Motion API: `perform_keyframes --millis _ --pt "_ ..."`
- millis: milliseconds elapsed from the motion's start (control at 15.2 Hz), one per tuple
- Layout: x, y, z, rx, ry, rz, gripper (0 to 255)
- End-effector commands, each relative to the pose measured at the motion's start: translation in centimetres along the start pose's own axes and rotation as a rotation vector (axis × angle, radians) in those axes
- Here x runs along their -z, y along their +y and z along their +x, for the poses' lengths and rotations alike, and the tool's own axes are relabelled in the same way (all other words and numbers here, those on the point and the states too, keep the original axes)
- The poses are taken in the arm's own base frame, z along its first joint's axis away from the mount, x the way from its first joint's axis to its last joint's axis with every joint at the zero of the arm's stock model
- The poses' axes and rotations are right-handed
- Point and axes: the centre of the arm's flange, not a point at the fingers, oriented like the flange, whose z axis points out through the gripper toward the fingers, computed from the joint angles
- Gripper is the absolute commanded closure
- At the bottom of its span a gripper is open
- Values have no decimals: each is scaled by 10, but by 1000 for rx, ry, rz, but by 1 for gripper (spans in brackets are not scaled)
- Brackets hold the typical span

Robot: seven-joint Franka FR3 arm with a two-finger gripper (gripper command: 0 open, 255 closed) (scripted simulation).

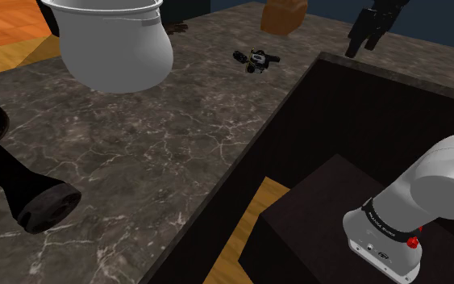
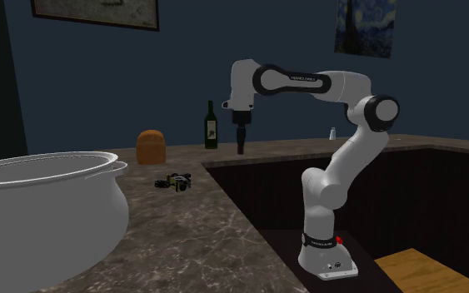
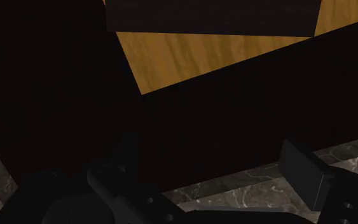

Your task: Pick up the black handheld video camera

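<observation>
Big white pot [image 2: 41, 216] looms closest, standing on the marbled desk [image 2: 216, 241]. Farther along the desk lies the black handheld video camera [image 2: 175, 181], between the pot and a brown bread loaf [image 2: 150, 146], with a green wine bottle [image 2: 211, 126] behind. The arm's black fingers [image 2: 241, 148] hang above the desk's edge, well apart from the camera, spread wide with nothing between them.
</observation>
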Motion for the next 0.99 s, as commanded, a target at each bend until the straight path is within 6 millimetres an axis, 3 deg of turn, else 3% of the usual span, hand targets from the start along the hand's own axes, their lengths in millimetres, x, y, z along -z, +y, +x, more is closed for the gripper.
perform_keyframes --millis 0,462,924 --pt "0 0 0 0 0 0 0" --pt "-17 -75 43 -228 71 -6 0" --pt "-31 -139 102 -455 143 -12 0"
